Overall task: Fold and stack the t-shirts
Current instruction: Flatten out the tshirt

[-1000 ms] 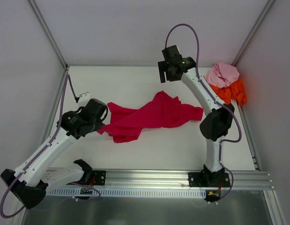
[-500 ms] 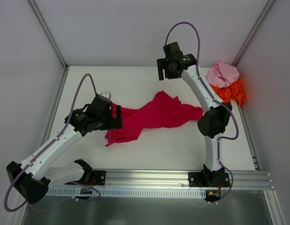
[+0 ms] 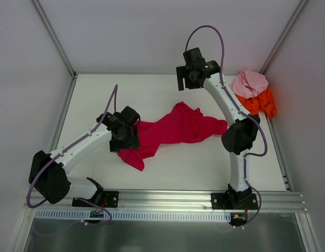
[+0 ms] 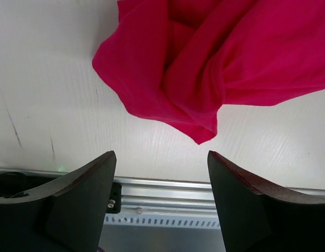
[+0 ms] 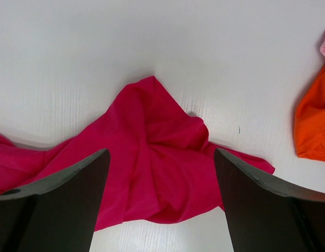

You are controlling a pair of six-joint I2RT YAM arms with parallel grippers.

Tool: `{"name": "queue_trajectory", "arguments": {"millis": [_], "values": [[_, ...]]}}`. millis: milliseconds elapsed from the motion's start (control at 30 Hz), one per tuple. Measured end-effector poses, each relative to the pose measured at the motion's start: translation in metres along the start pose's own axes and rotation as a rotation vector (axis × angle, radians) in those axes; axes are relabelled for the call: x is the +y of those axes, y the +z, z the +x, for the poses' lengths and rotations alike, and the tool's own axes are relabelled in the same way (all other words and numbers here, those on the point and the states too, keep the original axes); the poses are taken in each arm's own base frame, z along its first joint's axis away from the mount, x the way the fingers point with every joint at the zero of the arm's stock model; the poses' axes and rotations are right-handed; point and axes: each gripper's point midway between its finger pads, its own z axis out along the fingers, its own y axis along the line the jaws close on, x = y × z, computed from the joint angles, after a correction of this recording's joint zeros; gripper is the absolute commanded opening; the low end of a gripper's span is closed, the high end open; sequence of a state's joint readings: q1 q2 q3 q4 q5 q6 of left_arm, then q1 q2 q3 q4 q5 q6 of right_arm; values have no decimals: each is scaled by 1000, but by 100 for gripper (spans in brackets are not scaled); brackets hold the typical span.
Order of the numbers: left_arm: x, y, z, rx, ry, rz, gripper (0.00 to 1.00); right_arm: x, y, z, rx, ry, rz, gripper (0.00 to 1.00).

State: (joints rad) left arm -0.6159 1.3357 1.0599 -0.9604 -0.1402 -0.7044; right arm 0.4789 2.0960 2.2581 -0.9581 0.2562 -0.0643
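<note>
Crimson t-shirt (image 3: 175, 128) lies crumpled mid-desk (image 3: 151, 92), unfolded. The pale pink t-shirt (image 3: 250, 83) and orange t-shirt (image 3: 263, 103) are heaped together in the far right corner, touching each other.

Left jaws: wide apart, nothing between them, hanging over the shirt's near-left corner (image 4: 204, 137). Right jaws: also wide and empty, well above the far edge of the shirt, where a peak of cloth (image 5: 150, 84) sticks out.

Risks as I judge them:
- That near corner looks doubled over. If I close on it I may pinch two layers, and the shirt won't spread flat.
- The cloth peak under the right jaws is a fold, not a hem. If I lift there it bunches further.
- A pull to the right could drag the sleeve end (image 3: 221, 126) into the corner heap.
</note>
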Motion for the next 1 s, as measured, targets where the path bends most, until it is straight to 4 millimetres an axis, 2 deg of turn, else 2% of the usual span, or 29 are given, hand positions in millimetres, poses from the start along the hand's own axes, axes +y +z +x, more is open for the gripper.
{"name": "queue_trajectory", "arguments": {"millis": [100, 267, 333, 533, 867, 1000], "values": [[3, -4, 1, 5, -24, -21, 62, -1, 4, 6, 17, -5, 4, 85], [5, -2, -6, -12, -73, -36, 55, -6, 14, 22, 67, -15, 18, 85], [12, 3, -8, -14, -107, -45, 53, -8, 16, 24, 74, -15, 21, 85], [47, 28, 6, 23, -197, -128, 54, -18, 19, 33, 99, -11, 33, 85], [54, 37, -25, -60, -258, -102, 53, -24, 13, 39, 108, -16, 28, 85], [57, 51, -28, -74, -268, -72, 52, -25, 10, 37, 99, -19, 27, 86]]}}
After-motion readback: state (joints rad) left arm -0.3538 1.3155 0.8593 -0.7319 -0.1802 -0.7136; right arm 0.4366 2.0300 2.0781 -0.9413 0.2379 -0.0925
